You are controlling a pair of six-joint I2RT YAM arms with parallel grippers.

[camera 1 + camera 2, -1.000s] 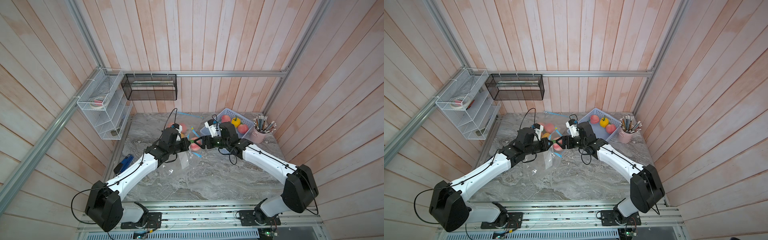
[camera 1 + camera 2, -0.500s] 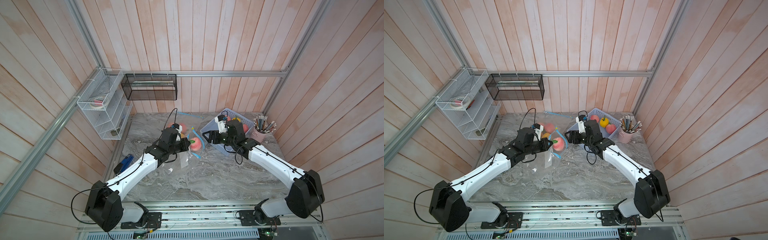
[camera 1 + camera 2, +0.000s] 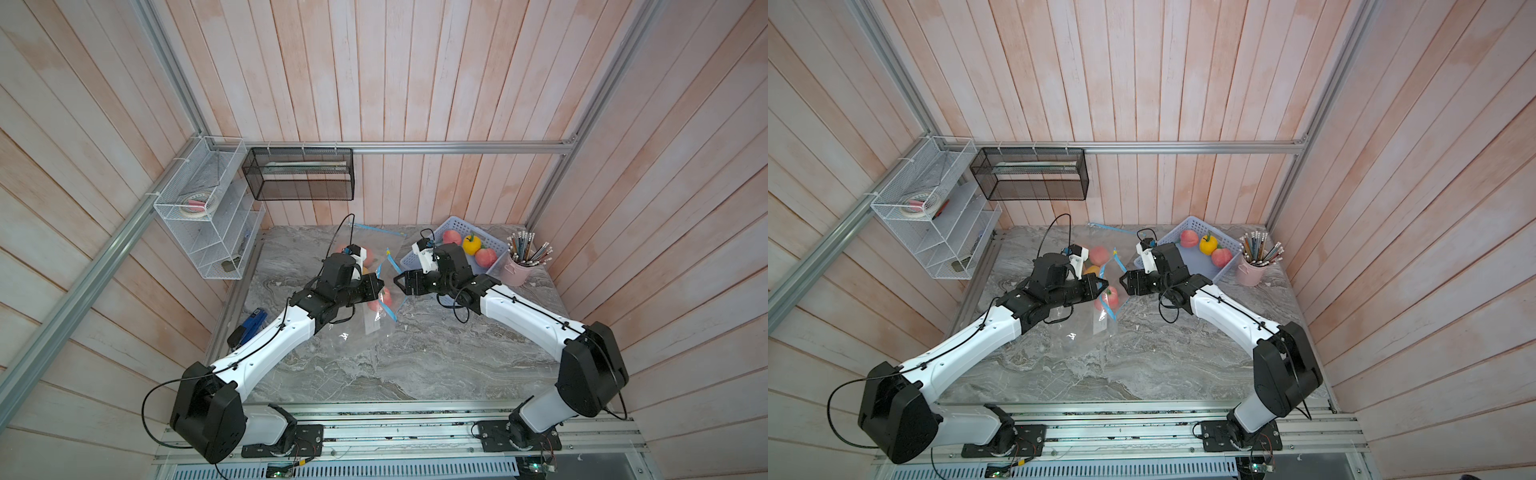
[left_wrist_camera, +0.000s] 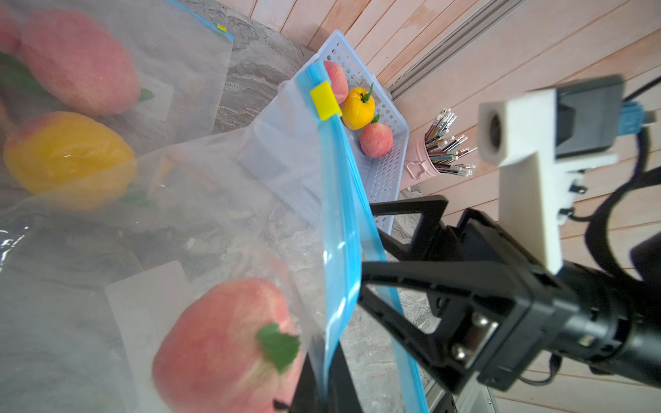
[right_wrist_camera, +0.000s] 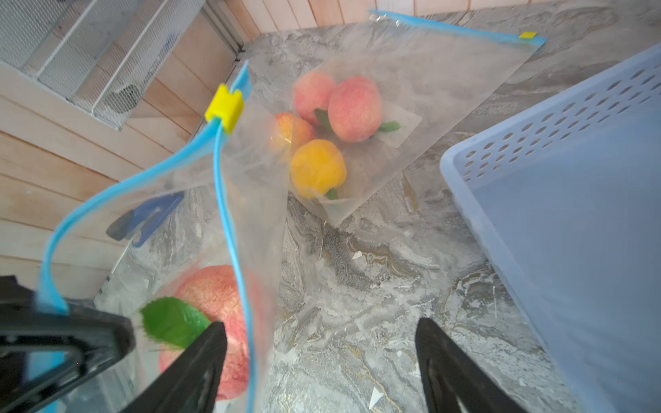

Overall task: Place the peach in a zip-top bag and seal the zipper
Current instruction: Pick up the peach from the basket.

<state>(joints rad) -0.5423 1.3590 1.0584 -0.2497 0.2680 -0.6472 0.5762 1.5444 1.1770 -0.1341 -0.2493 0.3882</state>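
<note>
Left claw (image 3: 378, 286) is clamped tight on one zipper strip (image 4: 339, 232) of the zip-top bag (image 3: 376, 326) and holds that side of the mouth up. The peach (image 3: 384, 297) is inside the bag, just below and beside the left claw's tips. We can't tell if it rests on the tabletop (image 3: 415, 361) or hangs in the film.

Right claw (image 5: 321, 321) is spread wide and holds nothing. It faces the left claw just outside the mouth. In the right wrist view one of its fingers (image 5: 200, 361) lines up with the gap between the two strips, and the other is over bare tabletop. We see no contact with the peach.

The mouth is open: the strips split right at the yellow slider (image 5: 224, 107), which sits at the far end of the zipper.

The basket (image 5: 536, 171) is right behind the right claw, with the pencil cup (image 3: 515, 274) beyond it. A second bag (image 5: 447, 64) with fruit in it lies flat toward the back wall. The wire rack (image 3: 208, 232) is on the left wall. The open tabletop is on the near side, toward the bases.

The peach is pink-red and fuzzy, with a green leaf (image 5: 171, 321) at the stem, seen through clear film.
</note>
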